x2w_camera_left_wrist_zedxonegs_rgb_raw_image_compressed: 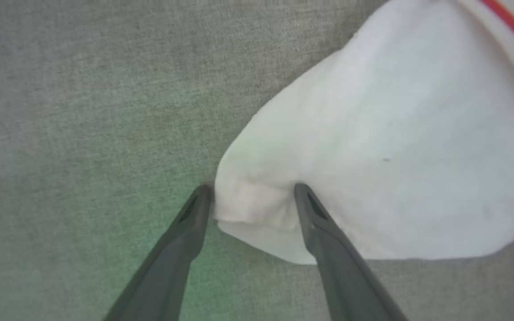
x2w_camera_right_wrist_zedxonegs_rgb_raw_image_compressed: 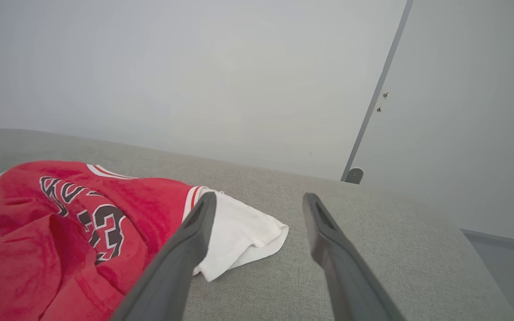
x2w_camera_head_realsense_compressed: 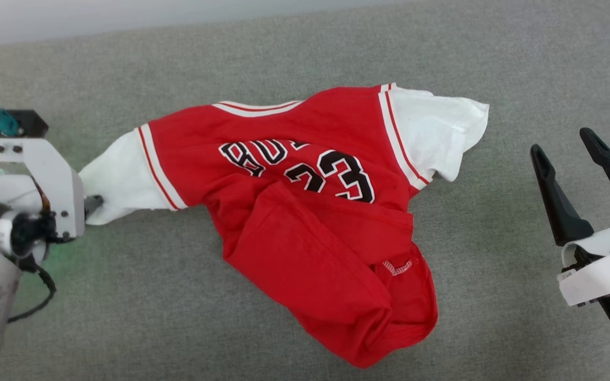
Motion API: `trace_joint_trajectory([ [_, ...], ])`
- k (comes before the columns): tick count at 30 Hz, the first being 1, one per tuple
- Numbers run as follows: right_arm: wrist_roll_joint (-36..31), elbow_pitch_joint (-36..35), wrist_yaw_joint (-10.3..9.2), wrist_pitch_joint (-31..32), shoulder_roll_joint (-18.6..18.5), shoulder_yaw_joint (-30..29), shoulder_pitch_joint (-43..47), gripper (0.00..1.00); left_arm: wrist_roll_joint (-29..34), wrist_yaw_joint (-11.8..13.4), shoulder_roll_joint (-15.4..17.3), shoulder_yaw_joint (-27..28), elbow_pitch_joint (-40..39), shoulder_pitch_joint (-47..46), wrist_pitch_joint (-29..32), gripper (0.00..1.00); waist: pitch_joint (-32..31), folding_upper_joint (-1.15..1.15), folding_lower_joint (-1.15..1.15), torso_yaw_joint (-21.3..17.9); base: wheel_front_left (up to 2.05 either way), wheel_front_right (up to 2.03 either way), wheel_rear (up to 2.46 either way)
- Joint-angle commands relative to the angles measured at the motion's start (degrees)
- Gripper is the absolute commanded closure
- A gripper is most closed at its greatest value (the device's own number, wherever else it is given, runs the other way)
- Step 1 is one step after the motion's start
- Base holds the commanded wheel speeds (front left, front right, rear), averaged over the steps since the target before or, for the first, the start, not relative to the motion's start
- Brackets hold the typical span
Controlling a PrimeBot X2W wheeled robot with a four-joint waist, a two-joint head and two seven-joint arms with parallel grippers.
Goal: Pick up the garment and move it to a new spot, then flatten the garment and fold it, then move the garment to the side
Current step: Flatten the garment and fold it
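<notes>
The garment lies crumpled in the middle of the table, my left jaws open astride the tip of its white sleeve, my right jaws open and empty, so I fear a shallow grip slips out when I pull.

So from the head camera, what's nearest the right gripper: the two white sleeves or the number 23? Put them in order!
From the right gripper:
1. right white sleeve, on the gripper's own side.
2. number 23, in the middle.
3. left white sleeve, far left.
</notes>
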Motion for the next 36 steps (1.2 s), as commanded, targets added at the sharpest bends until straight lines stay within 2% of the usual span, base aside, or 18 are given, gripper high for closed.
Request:
trace_joint_trajectory([
  [1, 0.4, -0.1, -0.04, 0.6, -0.3, 0.4, -0.4, 0.0, -0.4, 0.4, -1.0, -0.4, 1.6, 0.7, 0.6, 0.56, 0.8, 0.0, 0.0, -0.2, 0.0, 0.0, 0.0],
  [2, 1.0, -0.1, -0.04, 1.1, -0.5, 0.7, -0.6, 0.0, -0.5, 0.5, -1.4, -0.4, 2.1, 0.5, 0.6, 0.87, 1.1, 0.0, 0.0, -0.2, 0.0, 0.0, 0.0],
  [3, 1.5, -0.1, -0.04, 1.7, -0.8, 1.1, -0.9, 0.0, -1.2, 0.4, -1.8, -0.2, 2.7, 0.4, 1.0, 1.0, 1.3, 0.0, 0.0, -0.2, 0.0, 0.0, 0.0],
  [9, 7.2, 2.0, -0.04, 8.2, -4.0, 3.3, -5.4, 0.0, -2.0, 0.1, -3.6, -0.1, 4.2, -1.3, 0.3, 1.0, 2.7, 0.0, 0.0, 0.5, 0.0, 0.0, 0.0],
  [11, 8.2, 3.3, -0.04, 10.6, -6.4, 4.0, -7.9, 0.0, -2.0, 0.0, -4.3, -0.3, 4.5, -2.1, -0.2, 1.0, 3.3, 0.0, 0.0, 1.0, 0.0, 0.0, 0.0],
  [19, 15.2, 13.6, -0.04, 21.1, -11.0, 7.3, -18.9, 0.0, -1.3, -1.2, -7.3, -1.7, 6.2, -5.0, -1.8, 1.0, 4.9, 0.0, 0.0, 4.1, 0.0, 0.0, 0.0],
  [28, 19.4, 26.3, -0.04, 28.7, -12.8, 10.8, -28.8, 0.0, -0.9, -2.3, -9.7, -2.9, 8.5, -8.0, -3.4, 1.0, 6.8, 0.0, 0.0, 7.2, 0.0, 0.0, 0.0],
  [36, 21.5, 37.4, -0.04, 35.0, -12.1, 14.6, -36.5, 0.0, -0.7, -3.3, -11.3, -4.0, 11.2, -9.9, -5.0, 1.0, 8.2, 0.0, 0.0, 8.6, 0.0, 0.0, 0.0],
])
